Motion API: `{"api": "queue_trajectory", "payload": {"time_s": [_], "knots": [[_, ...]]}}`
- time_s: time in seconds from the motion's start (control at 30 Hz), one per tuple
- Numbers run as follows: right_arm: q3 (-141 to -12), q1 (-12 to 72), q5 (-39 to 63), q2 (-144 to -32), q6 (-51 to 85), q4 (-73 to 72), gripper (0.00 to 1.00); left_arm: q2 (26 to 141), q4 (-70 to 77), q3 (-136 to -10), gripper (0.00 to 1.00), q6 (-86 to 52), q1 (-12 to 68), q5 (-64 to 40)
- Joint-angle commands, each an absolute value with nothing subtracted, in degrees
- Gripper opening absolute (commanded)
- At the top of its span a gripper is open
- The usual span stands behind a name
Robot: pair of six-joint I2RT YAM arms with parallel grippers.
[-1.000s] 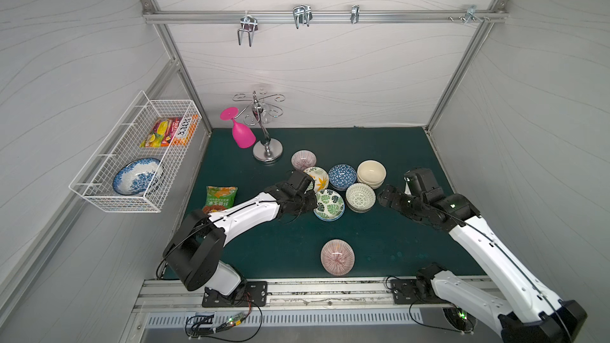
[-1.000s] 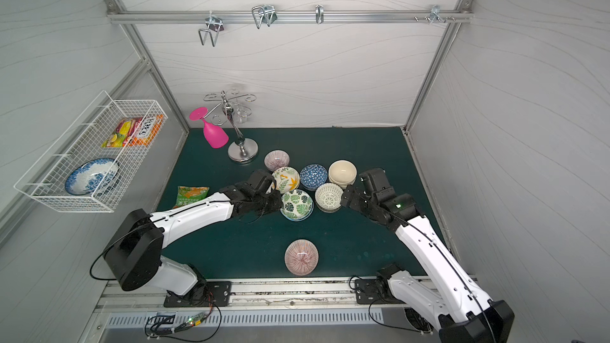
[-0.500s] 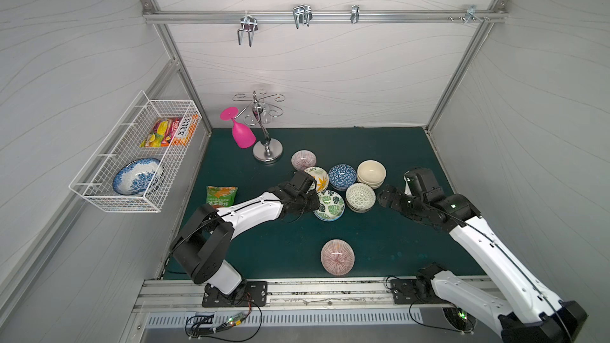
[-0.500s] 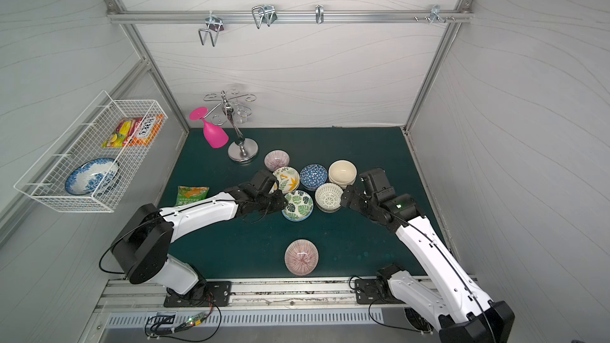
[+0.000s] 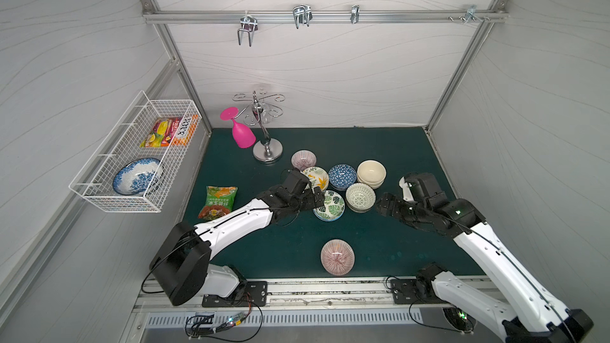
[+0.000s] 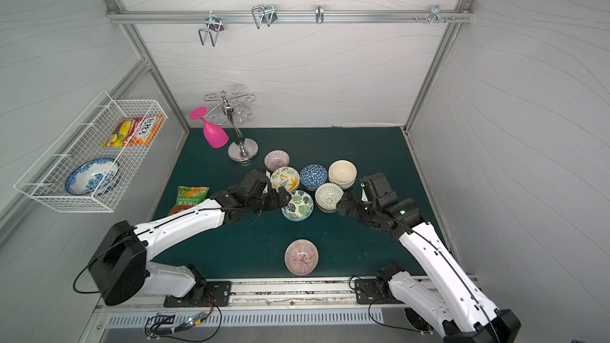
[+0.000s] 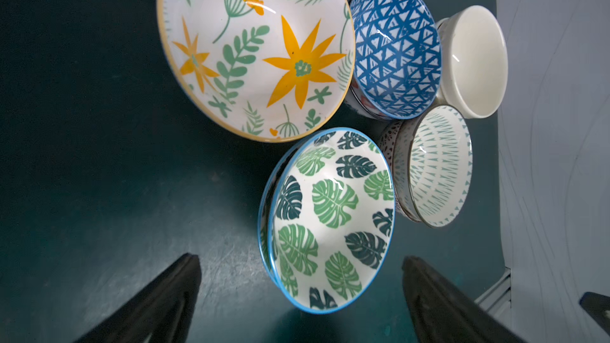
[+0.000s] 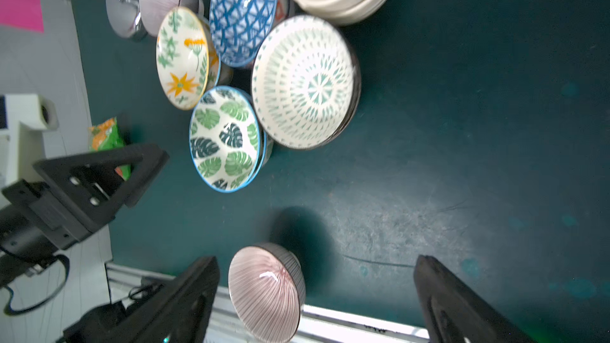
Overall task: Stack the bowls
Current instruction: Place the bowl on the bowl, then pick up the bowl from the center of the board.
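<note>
Several bowls cluster mid-mat in both top views: far pink striped (image 5: 303, 160), yellow floral (image 5: 315, 178), blue patterned (image 5: 342, 174), cream stack (image 5: 371, 173), lattice (image 5: 360, 196) and green leaf (image 5: 328, 205). A second pink striped bowl (image 5: 337, 256) sits alone near the front edge. My left gripper (image 7: 301, 260) is open, its jaws wide on either side of the green leaf bowl's (image 7: 330, 219) near rim, which shows a doubled blue edge. My right gripper (image 8: 317, 259) is open and empty, hanging right of the lattice bowl (image 8: 303, 84), with the lone pink bowl (image 8: 267, 292) seen between its fingers.
A snack packet (image 5: 218, 202) lies left of my left arm. A chrome stand (image 5: 267, 153) with a pink goblet (image 5: 242, 133) is at the back left. A wire basket (image 5: 99, 189) on the left wall holds a blue-and-white dish (image 5: 137, 176).
My left gripper has gone from shut to wide open at the green leaf bowl's rim, letting it go. The right arm has barely moved.
</note>
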State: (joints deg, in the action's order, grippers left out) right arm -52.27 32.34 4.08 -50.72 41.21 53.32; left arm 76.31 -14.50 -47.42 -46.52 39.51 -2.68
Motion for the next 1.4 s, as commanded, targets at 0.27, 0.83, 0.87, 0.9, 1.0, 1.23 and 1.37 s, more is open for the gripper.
{"api": "queue_trajectory", "payload": {"time_s": [0.27,0.83,0.87,0.9,1.0,1.23,1.37], "knots": [[-46.7,49.3,-1.0,-55.4,49.6,52.3,0.96,56.1,-26.5,-40.1,1.00,-45.3,39.9,4.6],[-41.9,52.9,-1.4,-54.8,54.4,48.2,0.94,55.1,-25.4,-36.4,1.00,-46.3,39.9,1.0],[-41.6,52.9,-1.3,-54.8,54.5,48.2,0.94,55.3,-25.5,-36.5,1.00,-46.2,39.9,1.0],[-41.5,52.9,-1.2,-55.0,54.5,48.2,0.94,55.5,-25.6,-36.6,1.00,-46.3,39.9,0.8],[-41.3,53.0,-0.9,-56.0,54.8,48.5,0.92,55.7,-25.3,-36.4,1.00,-46.3,39.9,0.6],[-39.2,54.1,-0.3,-57.2,55.5,46.1,0.83,57.7,-25.1,-37.2,1.00,-45.9,39.9,-0.1],[-38.4,56.9,-0.5,-58.0,55.5,42.7,0.81,57.4,-24.9,-36.8,1.00,-46.0,39.9,0.0]]}}
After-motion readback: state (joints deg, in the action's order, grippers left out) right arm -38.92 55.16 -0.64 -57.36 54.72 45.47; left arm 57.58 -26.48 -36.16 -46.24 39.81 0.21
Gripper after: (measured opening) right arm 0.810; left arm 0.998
